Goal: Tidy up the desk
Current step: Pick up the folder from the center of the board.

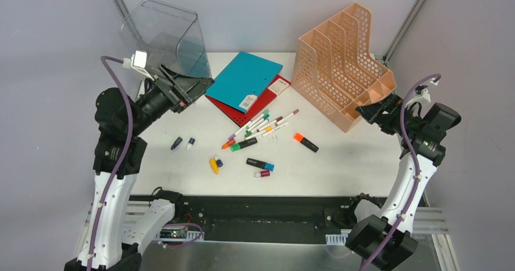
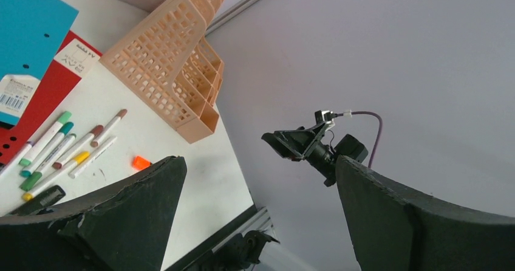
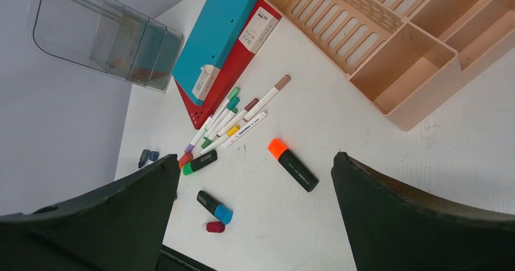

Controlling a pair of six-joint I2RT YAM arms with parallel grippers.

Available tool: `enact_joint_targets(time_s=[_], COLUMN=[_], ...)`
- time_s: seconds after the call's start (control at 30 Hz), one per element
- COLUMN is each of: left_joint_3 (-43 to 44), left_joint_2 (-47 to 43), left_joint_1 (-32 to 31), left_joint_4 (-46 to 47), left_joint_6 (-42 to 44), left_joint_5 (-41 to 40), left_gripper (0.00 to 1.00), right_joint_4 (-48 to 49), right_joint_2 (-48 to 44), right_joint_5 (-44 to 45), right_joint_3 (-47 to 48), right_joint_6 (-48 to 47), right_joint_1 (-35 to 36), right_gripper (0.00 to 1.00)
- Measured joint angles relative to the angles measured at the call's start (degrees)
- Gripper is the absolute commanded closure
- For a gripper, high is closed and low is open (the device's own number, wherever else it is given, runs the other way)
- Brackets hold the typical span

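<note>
The desk (image 1: 340, 168) is a white tabletop strewn with stationery. A teal folder (image 1: 243, 79) lies on a red folder (image 1: 228, 108) at the back. In front of them is a bunch of felt-tip pens (image 1: 264, 124). An orange-capped highlighter (image 1: 305, 141), a blue-capped one (image 1: 260, 164) and a green-capped one (image 1: 244, 144) lie loose. My left gripper (image 1: 197, 89) hovers open at the teal folder's left edge, holding nothing. My right gripper (image 1: 370, 112) hangs open beside the peach organizer (image 1: 340, 61). In the right wrist view the orange highlighter (image 3: 293, 164) lies below the open gripper (image 3: 255, 157).
A clear plastic file holder (image 1: 164, 37) stands at the back left. A yellow marker (image 1: 214, 165), a red cap (image 1: 262, 174) and two small dark caps (image 1: 177, 143) lie near the front. The black and aluminium rail (image 1: 267, 213) runs along the near edge. Grey walls close in both sides.
</note>
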Motion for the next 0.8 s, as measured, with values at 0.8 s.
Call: enact_joint_targets(time_s=[0.8], left_joint_3=[0.46], left_joint_2=[1.95], left_joint_1=[0.00], left_joint_4=[1.07], left_joint_6=[-0.70], left_joint_5=[1.49], left_gripper=[0.01], right_joint_4=[-0.26], right_joint_2=[0.72], right_joint_5=[0.57], right_joint_3=[-0.22], right_joint_6=[-1.55], right_joint_1=[0.26], right_gripper=[0.00])
